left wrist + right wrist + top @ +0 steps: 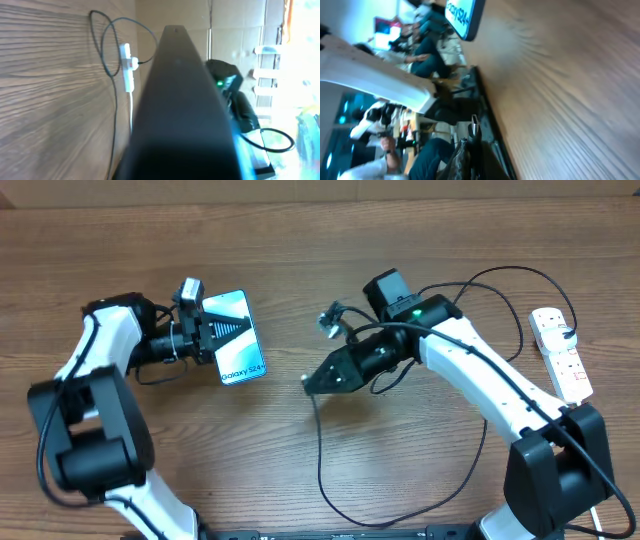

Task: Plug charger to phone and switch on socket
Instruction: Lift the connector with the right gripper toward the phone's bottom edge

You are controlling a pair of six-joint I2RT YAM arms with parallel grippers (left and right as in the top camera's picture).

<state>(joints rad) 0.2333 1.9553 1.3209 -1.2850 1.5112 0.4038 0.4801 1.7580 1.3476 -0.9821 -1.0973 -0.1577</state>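
The phone [238, 340], with a light-blue screen and dark text, is held tilted off the table at the left by my left gripper [207, 330], which is shut on its long side. In the left wrist view its dark edge [180, 110] fills the middle. My right gripper [309, 383] is shut on the charger's plug tip [474, 125], a short way right of the phone and pointing toward it [462, 15]. The black charger cable [322, 460] loops over the table to the white socket [562, 355] at the far right, which also shows in the left wrist view [127, 70].
A cardboard wall [300, 190] runs along the table's far edge. The charger cable [500, 275] arcs behind my right arm near the socket. The wooden table [250, 450] lies between the arms.
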